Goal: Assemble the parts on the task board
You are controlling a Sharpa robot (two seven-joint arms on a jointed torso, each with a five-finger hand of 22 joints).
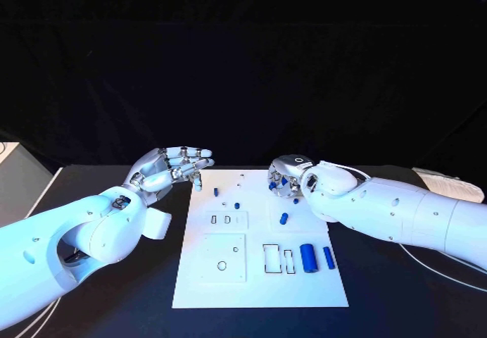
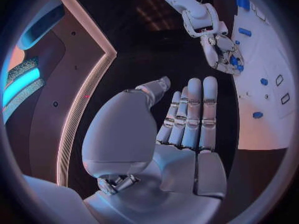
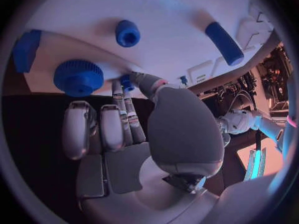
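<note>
Two white robot arms reach in over a black table (image 1: 122,296), one from each side. Between them lies the white rectangular task board (image 1: 259,289), running from near to far. Blue parts are scattered over it: a thick blue cylinder (image 1: 307,258) and a slimmer blue bar (image 1: 329,257) at the near right, a short blue peg (image 1: 284,218) at mid-board, and smaller blue pieces toward the far edge.

At the board's far left corner, the silver left hand (image 1: 174,167) hovers above the table, fingers close together and extended, holding nothing. The silver right hand (image 1: 286,177) is over the far right part of the board, fingers curled downward among the small pieces there.

From behind the right wrist, the right hand's thumb and a fingertip appear to pinch a tiny blue peg (image 3: 126,82) just above the board. Beside it sit a ribbed blue knob (image 3: 78,77) and a small blue hollow bushing (image 3: 127,33); the overhead camera does not resolve that pinch. The left wrist camera confirms the open, flat left palm.

The parts look like rigid, light plastic, probably smooth and apt to slip or roll. Small pegs seem best taken by their sides between two fingertips, and the knob by its ribbed rim.
</note>
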